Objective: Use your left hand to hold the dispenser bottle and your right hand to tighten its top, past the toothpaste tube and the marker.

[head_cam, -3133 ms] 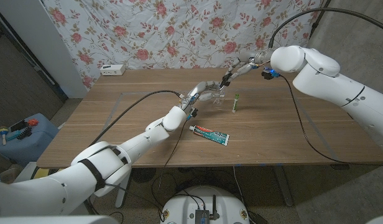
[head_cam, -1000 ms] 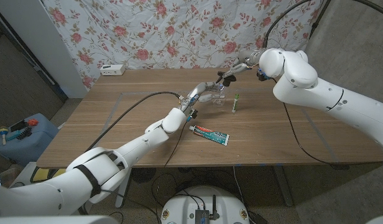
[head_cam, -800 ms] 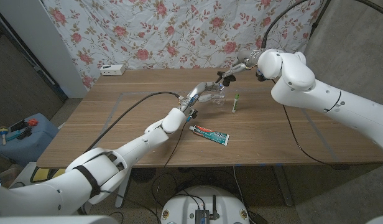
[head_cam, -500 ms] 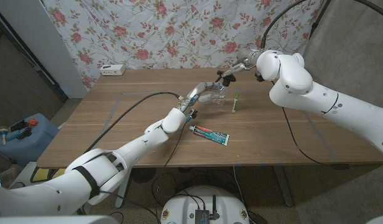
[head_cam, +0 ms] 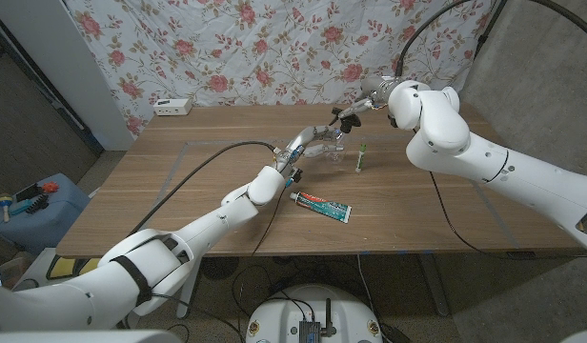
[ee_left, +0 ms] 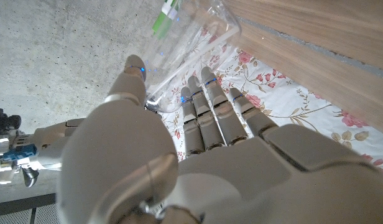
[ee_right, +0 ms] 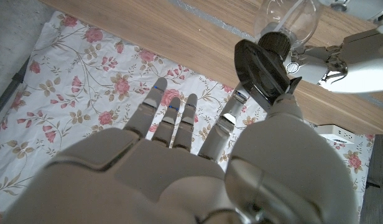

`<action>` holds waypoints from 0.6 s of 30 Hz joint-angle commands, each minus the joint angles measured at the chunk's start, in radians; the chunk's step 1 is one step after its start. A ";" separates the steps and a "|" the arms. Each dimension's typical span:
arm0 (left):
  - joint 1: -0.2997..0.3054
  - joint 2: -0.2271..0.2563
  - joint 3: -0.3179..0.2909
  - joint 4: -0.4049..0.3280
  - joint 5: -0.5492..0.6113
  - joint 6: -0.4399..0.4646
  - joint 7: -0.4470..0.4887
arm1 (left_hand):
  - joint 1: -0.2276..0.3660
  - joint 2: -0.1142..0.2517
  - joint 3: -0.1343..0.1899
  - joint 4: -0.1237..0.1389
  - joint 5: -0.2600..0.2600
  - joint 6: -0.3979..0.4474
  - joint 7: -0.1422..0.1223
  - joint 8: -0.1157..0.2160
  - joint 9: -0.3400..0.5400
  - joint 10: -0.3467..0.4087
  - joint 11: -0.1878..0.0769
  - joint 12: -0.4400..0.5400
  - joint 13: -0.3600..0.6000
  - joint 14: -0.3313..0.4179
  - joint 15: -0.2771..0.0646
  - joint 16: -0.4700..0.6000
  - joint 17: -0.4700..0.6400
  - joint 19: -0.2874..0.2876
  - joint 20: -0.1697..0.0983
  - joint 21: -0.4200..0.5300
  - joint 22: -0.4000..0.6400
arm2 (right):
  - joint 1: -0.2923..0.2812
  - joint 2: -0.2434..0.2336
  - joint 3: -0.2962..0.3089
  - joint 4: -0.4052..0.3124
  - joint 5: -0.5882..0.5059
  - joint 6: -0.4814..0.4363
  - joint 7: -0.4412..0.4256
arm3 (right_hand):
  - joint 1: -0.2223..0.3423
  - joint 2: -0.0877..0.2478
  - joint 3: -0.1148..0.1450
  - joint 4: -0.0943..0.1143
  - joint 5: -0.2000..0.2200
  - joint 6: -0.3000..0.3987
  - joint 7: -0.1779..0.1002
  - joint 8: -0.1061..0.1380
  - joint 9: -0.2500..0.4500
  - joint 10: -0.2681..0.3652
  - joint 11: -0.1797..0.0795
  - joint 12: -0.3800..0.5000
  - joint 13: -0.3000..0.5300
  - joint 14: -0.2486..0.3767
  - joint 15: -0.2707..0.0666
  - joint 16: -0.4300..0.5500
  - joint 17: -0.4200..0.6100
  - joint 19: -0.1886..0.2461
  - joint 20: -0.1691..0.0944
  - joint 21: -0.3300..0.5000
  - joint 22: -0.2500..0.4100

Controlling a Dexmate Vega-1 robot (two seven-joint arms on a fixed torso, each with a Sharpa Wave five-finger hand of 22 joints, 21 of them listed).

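Holding the clear dispenser bottle [head_cam: 330,147] steady, the left hand [head_cam: 313,142] grips it while the right hand [head_cam: 355,110] pinches its black top [ee_right: 261,66] at 12 o'clock, so I think only twisting is left.

A clear, seemingly plastic dispenser bottle [head_cam: 333,150] is held above the matt wooden table [head_cam: 179,191] before floral cloth [head_cam: 227,48].

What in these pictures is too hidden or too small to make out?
- Bottle, head view: clear and tiny, mostly behind the left hand.
- Whether the top is screwed tight: right wrist view, the right hand covers part of it.
- Marker and toothpaste tube lettering: too small.
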 commanded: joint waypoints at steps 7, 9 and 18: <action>-0.004 -0.004 0.000 0.010 0.000 -0.009 -0.002 | -0.040 0.061 0.083 0.076 0.004 0.061 -0.044 0.003 0.003 0.006 -0.006 0.005 0.003 0.005 -0.072 0.006 0.004 -0.003 -0.043 0.001 0.003 | -0.090 0.068 0.048 0.017 -0.213 0.042 0.039 | 0.018 0.014 0.004 -0.012 0.006 0.266 0.164 0.020 0.003 0.046 -0.006 0.012 0.001 0.044 -0.015 0.009 0.002 0.035 -0.010 0.007 0.002; -0.005 -0.005 0.000 0.013 0.000 -0.011 -0.001 | -0.040 0.060 0.082 0.075 0.004 0.061 -0.044 0.003 0.003 0.006 -0.004 0.004 0.003 0.005 -0.072 0.006 0.004 -0.003 -0.044 0.001 0.003 | -0.102 0.073 0.062 0.019 -0.226 0.056 0.043 | 0.019 0.016 0.004 -0.013 0.006 0.250 0.161 0.012 0.003 0.047 -0.006 0.009 0.001 0.047 -0.015 0.008 0.002 0.035 -0.011 0.005 0.003; -0.001 -0.002 -0.003 0.009 0.000 -0.009 0.003 | -0.039 0.060 0.082 0.075 0.004 0.060 -0.045 0.002 0.003 0.008 -0.007 0.005 0.003 0.005 -0.073 0.006 0.004 -0.002 -0.045 0.001 0.003 | -0.146 0.091 0.136 0.015 -0.234 0.118 0.072 | 0.007 0.003 -0.007 -0.013 0.002 0.088 0.136 -0.065 0.004 0.039 0.002 -0.014 0.002 0.039 -0.014 -0.013 0.005 0.025 -0.005 -0.007 0.003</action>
